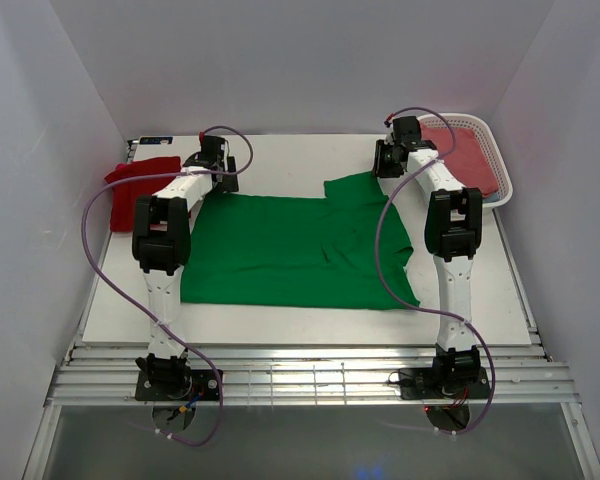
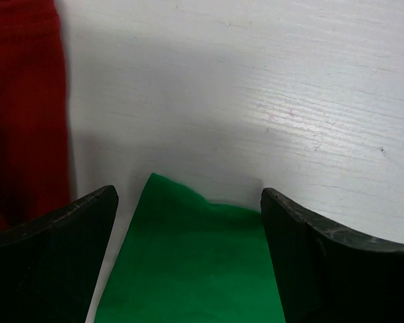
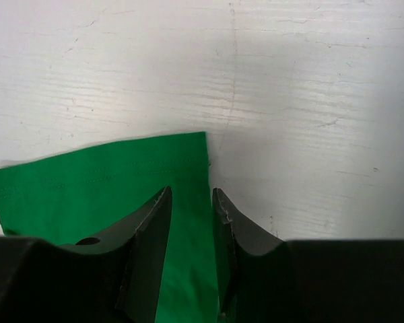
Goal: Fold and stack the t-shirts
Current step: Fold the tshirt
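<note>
White tabletop (image 1: 280, 150), white walls. The green shirt (image 1: 290, 250) lies spread mid-table, with my left arm (image 1: 160, 235) and right arm (image 1: 452, 225) hiding parts of its sides. Left jaws gape wide at its far left corner. Right jaws, narrow but parted, sit over the far right sleeve's edge. A red shirt (image 1: 130, 190) lies at the far left edge. Red cloth (image 1: 470, 160) fills the far-right basket (image 1: 502, 190).

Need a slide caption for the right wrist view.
Right gripper poised narrow over green t-shirt sleeve edge, white table.

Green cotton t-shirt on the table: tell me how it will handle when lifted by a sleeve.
Likely floppy: the green cotton t-shirt lies flat with soft creases, so it should sag from any pinch. Pushed, it would probably bunch on the white table rather than slide whole.
</note>
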